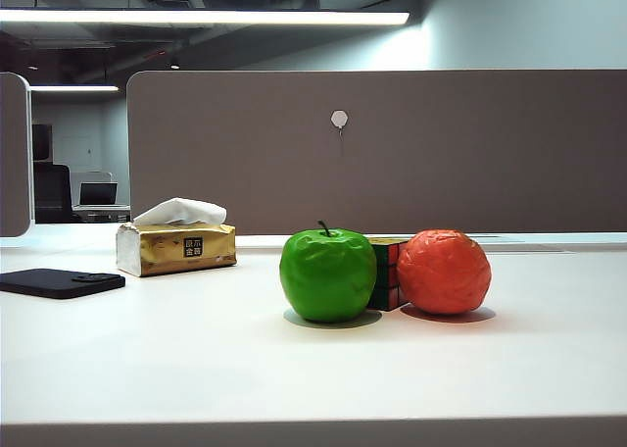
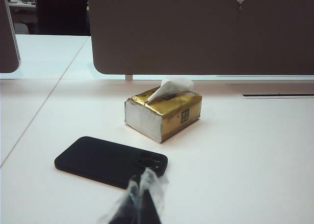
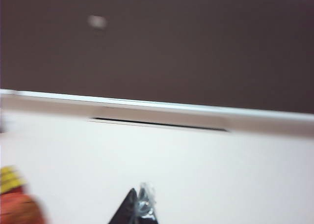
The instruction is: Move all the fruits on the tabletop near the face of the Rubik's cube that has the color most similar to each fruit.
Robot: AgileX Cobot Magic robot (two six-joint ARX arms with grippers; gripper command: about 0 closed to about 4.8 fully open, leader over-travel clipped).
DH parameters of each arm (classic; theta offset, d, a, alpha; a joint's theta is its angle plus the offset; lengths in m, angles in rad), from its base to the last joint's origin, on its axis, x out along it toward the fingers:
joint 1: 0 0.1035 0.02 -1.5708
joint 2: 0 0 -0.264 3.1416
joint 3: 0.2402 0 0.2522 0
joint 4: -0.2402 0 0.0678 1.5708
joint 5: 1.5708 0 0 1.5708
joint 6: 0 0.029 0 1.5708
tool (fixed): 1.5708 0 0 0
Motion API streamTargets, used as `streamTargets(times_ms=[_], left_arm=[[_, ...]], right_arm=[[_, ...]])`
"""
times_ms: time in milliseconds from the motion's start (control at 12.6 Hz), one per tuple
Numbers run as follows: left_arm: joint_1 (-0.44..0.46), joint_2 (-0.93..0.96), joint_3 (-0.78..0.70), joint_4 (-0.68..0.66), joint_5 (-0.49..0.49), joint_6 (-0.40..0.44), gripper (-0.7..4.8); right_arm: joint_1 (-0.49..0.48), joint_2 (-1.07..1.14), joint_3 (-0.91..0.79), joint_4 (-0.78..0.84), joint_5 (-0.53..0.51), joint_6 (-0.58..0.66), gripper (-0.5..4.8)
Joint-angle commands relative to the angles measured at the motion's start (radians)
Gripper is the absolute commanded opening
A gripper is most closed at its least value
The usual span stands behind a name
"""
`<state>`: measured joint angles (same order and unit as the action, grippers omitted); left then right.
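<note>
Fruits flank the cube (image 1: 388, 272) on the tabletop (image 1: 196, 369), right of centre in the exterior view: the green apple (image 1: 328, 274) sits at the cube's 9 o'clock, in front of most of it and seemingly touching it, and the orange-red fruit (image 1: 444, 272) sits at its 3 o'clock, close against it. Only a narrow strip of the cube shows between them, with green and red stickers and a yellow top edge. From the apple, a gold tissue pack (image 1: 176, 248) with a white tissue sticking up lies well apart at about 10 o'clock, and a black phone (image 1: 61, 282) lies flat near the table's left edge at 9 o'clock. A brown partition (image 1: 392, 153) stands along the far side of the desk. Neither gripper appears in the exterior view. The left gripper (image 2: 140, 204) shows in its wrist view above the table near the phone (image 2: 110, 161), with the tissue pack (image 2: 163, 113) beyond; its film-wrapped fingertips (image 2: 147, 184) lie together, holding nothing. The right gripper (image 3: 137, 209) shows in a blurred wrist view over bare table, the orange-red fruit (image 3: 18, 209) and a yellow corner of the cube (image 3: 11, 177) at the frame's edge; its jaws are shut, holding nothing.
</note>
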<state>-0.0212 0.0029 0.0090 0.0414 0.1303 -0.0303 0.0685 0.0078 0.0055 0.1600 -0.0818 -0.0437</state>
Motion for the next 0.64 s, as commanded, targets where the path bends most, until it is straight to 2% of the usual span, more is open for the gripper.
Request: streamTargets(times_ms=[80,318,398,637], left_arm=[[0.004,0.001,0.002,0.015,-0.027,0.004,-0.05],[0.005,0.001,0.002,0.02,-0.026,0.004,-0.05],[0.005,0.001,0.002,0.02,-0.026,0.004,-0.05],[0.005,0.001,0.002,0.019,-0.026,0.004,-0.05]], right_arm=[[0.0,0.0,0.0,0.104,-0.066,-0.013,-0.01],[-0.01,0.0,0.0,0.097,-0.067,-0.013,-0.01],[-0.086,0.0,0.0,0.087,-0.108,0.019,-0.01],[-0.084,0.0,0.0,0.112,-0.093,0.022,-0.01]])
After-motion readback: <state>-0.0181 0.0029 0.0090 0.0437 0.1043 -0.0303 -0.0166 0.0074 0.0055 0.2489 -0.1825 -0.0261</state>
